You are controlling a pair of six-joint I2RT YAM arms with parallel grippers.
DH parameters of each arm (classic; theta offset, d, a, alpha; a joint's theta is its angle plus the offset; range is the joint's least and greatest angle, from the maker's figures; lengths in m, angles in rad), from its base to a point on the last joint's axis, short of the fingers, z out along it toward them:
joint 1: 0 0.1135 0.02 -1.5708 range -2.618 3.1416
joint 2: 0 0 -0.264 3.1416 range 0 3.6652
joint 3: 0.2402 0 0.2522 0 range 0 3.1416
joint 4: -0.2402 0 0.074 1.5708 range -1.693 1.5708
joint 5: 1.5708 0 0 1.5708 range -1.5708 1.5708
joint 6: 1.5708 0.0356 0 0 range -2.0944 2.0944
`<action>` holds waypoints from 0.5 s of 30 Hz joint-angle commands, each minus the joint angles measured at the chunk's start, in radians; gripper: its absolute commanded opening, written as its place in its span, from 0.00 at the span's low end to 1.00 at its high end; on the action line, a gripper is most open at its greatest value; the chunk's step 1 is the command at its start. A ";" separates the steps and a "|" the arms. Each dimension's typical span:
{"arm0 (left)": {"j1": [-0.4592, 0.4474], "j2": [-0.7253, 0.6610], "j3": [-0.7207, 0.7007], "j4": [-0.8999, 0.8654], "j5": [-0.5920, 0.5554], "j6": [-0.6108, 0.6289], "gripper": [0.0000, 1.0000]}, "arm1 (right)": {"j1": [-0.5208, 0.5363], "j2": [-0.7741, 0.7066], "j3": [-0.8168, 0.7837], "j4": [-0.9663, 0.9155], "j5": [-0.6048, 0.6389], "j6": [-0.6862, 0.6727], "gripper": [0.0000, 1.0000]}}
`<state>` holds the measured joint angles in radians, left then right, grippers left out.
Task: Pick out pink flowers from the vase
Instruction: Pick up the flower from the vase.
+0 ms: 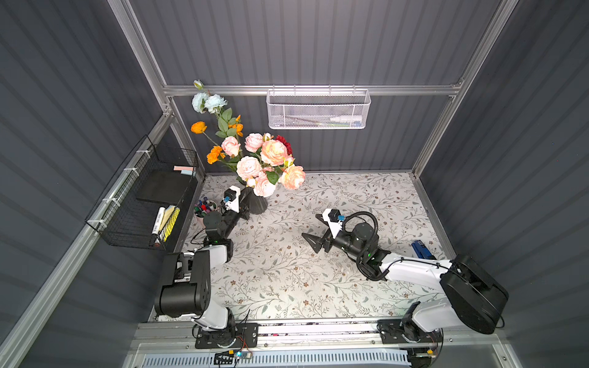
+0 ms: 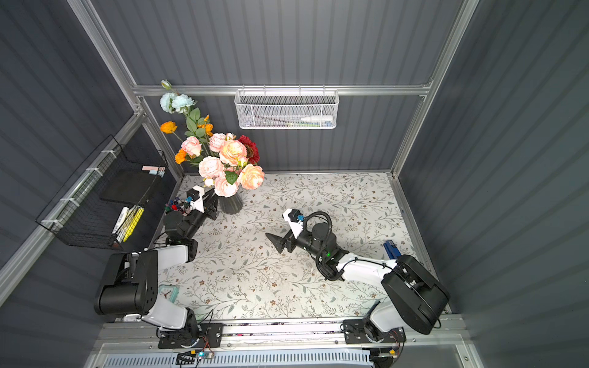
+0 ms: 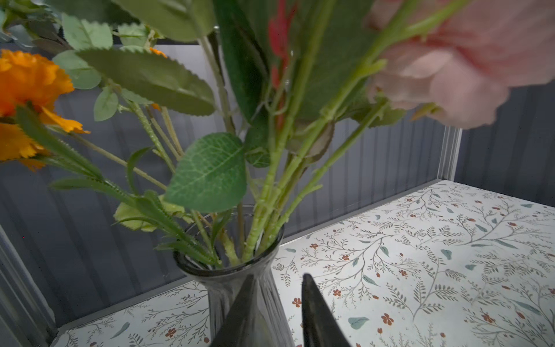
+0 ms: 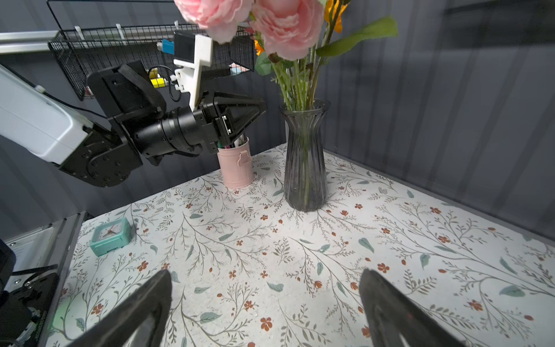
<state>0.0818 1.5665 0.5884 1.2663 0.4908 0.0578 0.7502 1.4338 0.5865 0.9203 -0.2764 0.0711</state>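
Note:
The pink flowers (image 1: pixel 274 153) (image 2: pixel 232 151) stand bunched in the dark ribbed glass vase (image 1: pixel 259 204) (image 2: pixel 231 204) at the back left of the table. In the right wrist view the pink flowers (image 4: pixel 285 27) rise on green stems out of the vase (image 4: pixel 304 168). My left gripper (image 1: pixel 246 196) (image 4: pixel 264 108) is level with the vase neck, close beside it and apart from it. Its jaws (image 3: pixel 277 278) stand a narrow gap apart with nothing between them, below the vase rim (image 3: pixel 192 270). My right gripper (image 1: pixel 309 225) (image 4: pixel 265 273) hangs wide open over the middle of the table, empty.
Orange blooms (image 1: pixel 215 154), a dark red flower (image 1: pixel 285 143) and pale blue flowers (image 1: pixel 207 102) share the vase. A pink cup of pens (image 4: pixel 235 168) stands left of it, under my left arm. A teal clock (image 4: pixel 111 235), a black wire basket (image 1: pixel 143 197), a white mesh basket (image 1: pixel 318 110) and a blue object (image 1: pixel 420 248) ring the table.

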 commanded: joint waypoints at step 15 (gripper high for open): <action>0.001 0.101 0.161 -0.001 0.059 -0.047 0.32 | 0.017 0.040 0.085 0.055 -0.029 0.012 0.99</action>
<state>0.0814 1.6554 0.7055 1.2884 0.5289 0.0174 0.7620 1.4693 0.6518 0.9424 -0.2924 0.0814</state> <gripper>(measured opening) 0.325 0.990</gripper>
